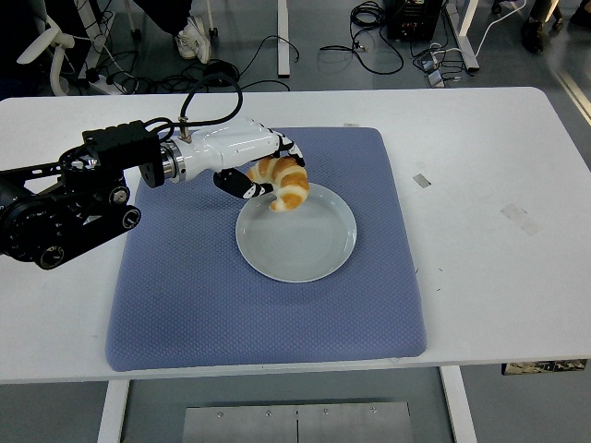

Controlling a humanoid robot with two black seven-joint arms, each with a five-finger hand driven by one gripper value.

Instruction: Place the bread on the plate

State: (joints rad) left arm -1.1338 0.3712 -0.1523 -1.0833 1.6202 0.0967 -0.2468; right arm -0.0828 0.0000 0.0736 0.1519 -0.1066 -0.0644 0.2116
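From the head view, my left hand [247,166] pinches the bread [282,182], a croissant, over the far-left rim of the plate [305,249] on the blue mat [185,305]. I judge transport nearly done; next I should lower toward the centre and release.

No text, label, brand, number or sign could be read anywhere in the head view. The small pale tape strips [421,180] on the desk [480,148], toward three o'clock from the plate [305,249], bore no legible print.
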